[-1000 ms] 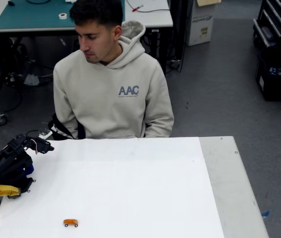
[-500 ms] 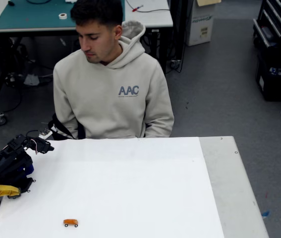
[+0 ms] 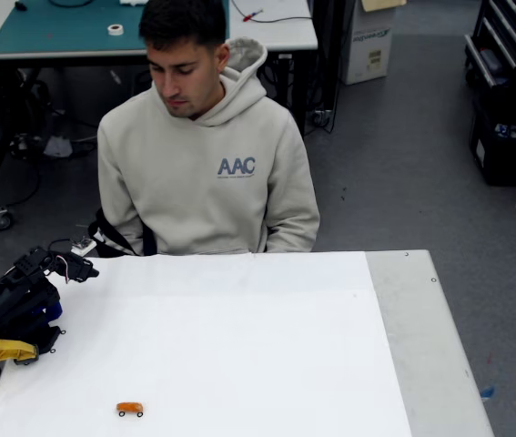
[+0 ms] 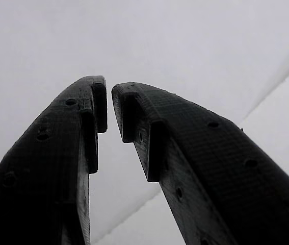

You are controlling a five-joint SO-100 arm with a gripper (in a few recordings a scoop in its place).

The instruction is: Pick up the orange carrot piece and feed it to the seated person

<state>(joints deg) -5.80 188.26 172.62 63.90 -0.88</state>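
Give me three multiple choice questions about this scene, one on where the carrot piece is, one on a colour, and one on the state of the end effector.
1. Where does the orange carrot piece lie in the fixed view?
A. On the white table, near its lower left edge
B. In the person's hand
C. Between the end effector's fingers

2. What colour is the lettering on the seated person's hoodie?
A. Red
B. Blue
C. Green

3. How does the end effector stand in the wrist view?
A. Shut on the carrot piece
B. Spread wide open
C. Nearly closed, nothing between its fingertips

Answers: 1 A, the piece sits alone on the table top, apart from the arm at the left edge. 2 B, the chest letters read blue on beige. 3 C, just a narrow gap shows between the black tips, with only pale surface behind it.
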